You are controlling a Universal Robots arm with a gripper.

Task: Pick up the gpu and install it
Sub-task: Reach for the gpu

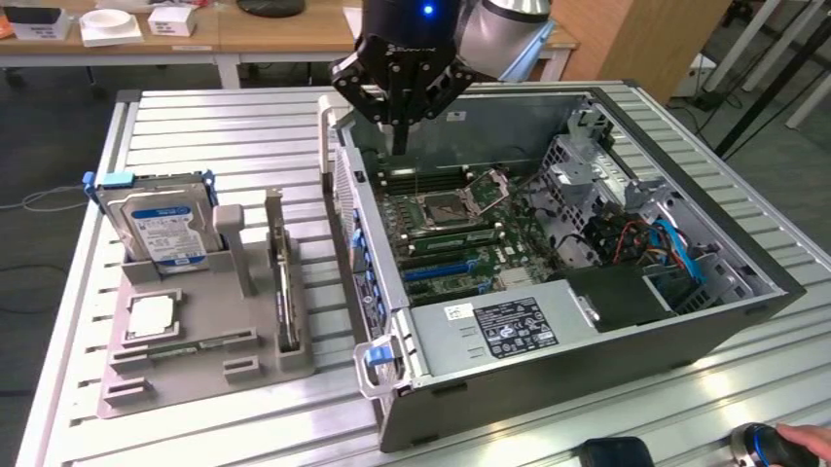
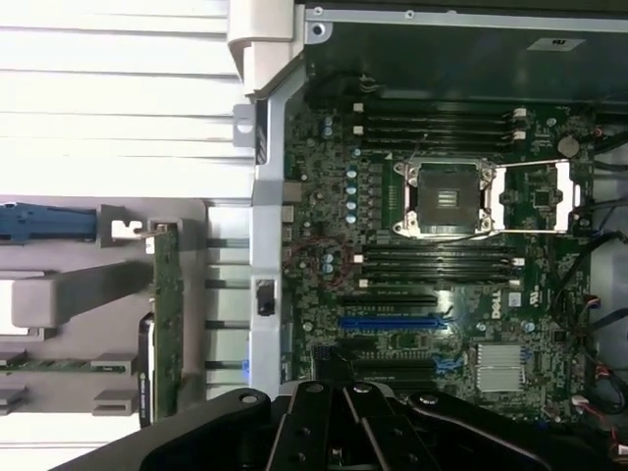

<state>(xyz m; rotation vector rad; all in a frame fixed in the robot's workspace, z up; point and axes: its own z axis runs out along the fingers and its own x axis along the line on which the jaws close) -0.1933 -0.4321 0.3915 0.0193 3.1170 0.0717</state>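
Left to right in frame:
Silver hard drive (image 1: 159, 229), then thin black gpu card (image 1: 282, 282), both standing in grey plastic tray (image 1: 195, 379); open metal computer case (image 1: 546, 389).

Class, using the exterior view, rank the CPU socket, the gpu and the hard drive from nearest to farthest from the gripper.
From the gripper:
1. CPU socket, on the board inside the computer case.
2. gpu, standing on edge in the grey holder, toward the exterior view's left.
3. hard drive, farther left in that holder.
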